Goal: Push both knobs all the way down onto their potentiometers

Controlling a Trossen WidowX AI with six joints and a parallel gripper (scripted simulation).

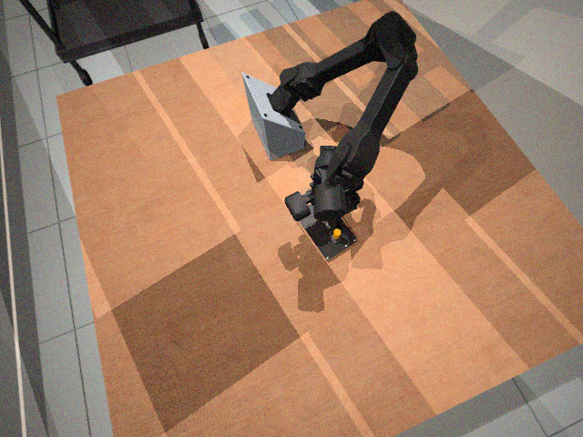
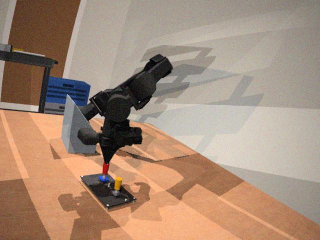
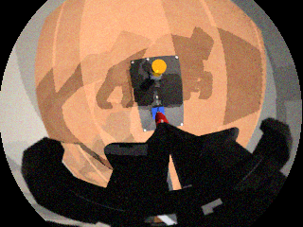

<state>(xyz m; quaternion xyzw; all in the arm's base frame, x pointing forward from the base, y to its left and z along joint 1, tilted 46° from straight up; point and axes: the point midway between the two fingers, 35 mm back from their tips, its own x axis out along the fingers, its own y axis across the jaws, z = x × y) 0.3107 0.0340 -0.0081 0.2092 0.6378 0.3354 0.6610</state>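
The dark circuit board (image 1: 321,240) (image 2: 96,189) (image 3: 172,96) stands on short legs on the table. The red knob (image 2: 105,168) (image 3: 161,117) stands high on its shaft above the blue potentiometer (image 2: 103,178) (image 3: 157,112), with a gap between them; the arm hides it in the top view. The yellow knob (image 1: 337,232) (image 2: 118,183) (image 3: 159,66) stands upright above the grey potentiometer (image 2: 116,193), also with a gap of shaft. My gripper (image 2: 106,162) (image 3: 162,125) is shut and empty, pointing down, with its tips at the top of the red knob, touching it or very close.
A grey wedge-shaped block (image 1: 284,136) (image 2: 77,139) stands behind the board, by the arm's base. Small pins stand on the board between and beside the potentiometers. A dark cart (image 1: 127,28) and a blue cabinet (image 2: 65,90) are beyond the table.
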